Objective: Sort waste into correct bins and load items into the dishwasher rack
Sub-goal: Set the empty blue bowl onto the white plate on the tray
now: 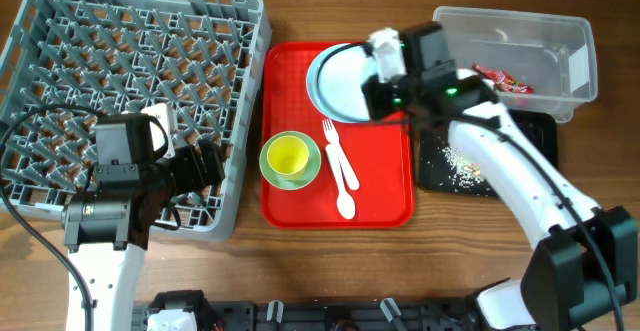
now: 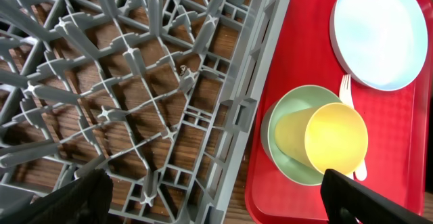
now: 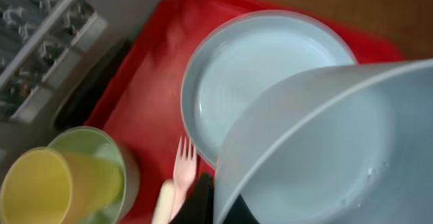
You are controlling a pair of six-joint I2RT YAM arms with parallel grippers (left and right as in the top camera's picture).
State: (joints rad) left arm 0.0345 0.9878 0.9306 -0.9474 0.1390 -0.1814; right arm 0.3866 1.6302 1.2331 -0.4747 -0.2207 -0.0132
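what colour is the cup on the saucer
Yellow-green; the cup shows best in the left wrist view.

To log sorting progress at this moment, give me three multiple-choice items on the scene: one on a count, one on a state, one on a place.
1. How many white utensils lie on the red tray? A one; B two; C four.
2. How is the right claw? A open, empty; B shut, empty; C shut on the pale blue bowl.
3. Where does the red wrapper lie? A in the clear tub; B on the red tray; C in the pale blue bowl.

Key: 1 B, a fork and a spoon lie side by side. 2 C, the bowl hangs tilted above the plate, its rim pinched. 3 A, the wrapper shows inside the tub's clear walls.
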